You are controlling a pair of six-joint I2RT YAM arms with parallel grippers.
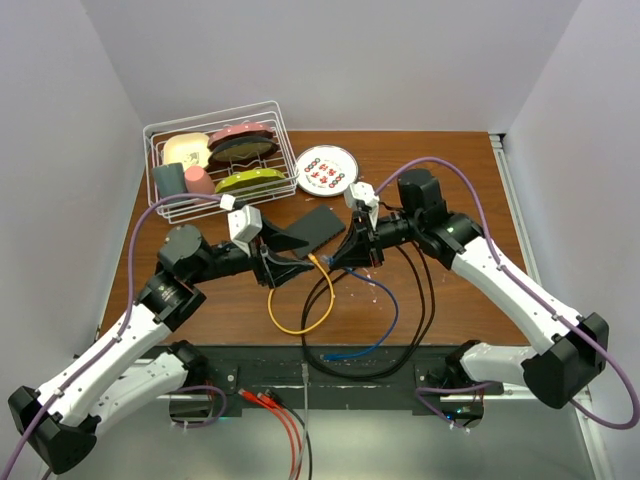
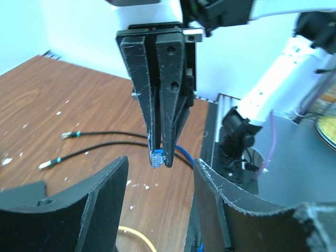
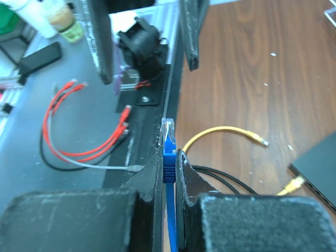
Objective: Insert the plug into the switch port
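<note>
The blue plug (image 3: 168, 137) with its clear tip lies nearly level between my right gripper's (image 3: 169, 155) shut fingers, its blue cable (image 1: 375, 335) trailing to the table's near edge. The left wrist view shows the plug (image 2: 157, 157) at those fingertips, hanging above the gap of my open, empty left gripper (image 2: 160, 194). The black switch box (image 1: 318, 228) lies flat just behind both grippers (image 1: 285, 262) (image 1: 338, 260); its corner shows in the right wrist view (image 3: 320, 165). Its ports are not visible.
A yellow cable (image 1: 300, 305) loops on the table, one end (image 3: 294, 182) at the box's edge, the other (image 3: 260, 139) loose. Black cables (image 1: 420, 300) lie at the right. A white wire basket (image 1: 215, 160) and a plate (image 1: 326, 170) stand behind. Red cables (image 3: 100, 142) lie below the table edge.
</note>
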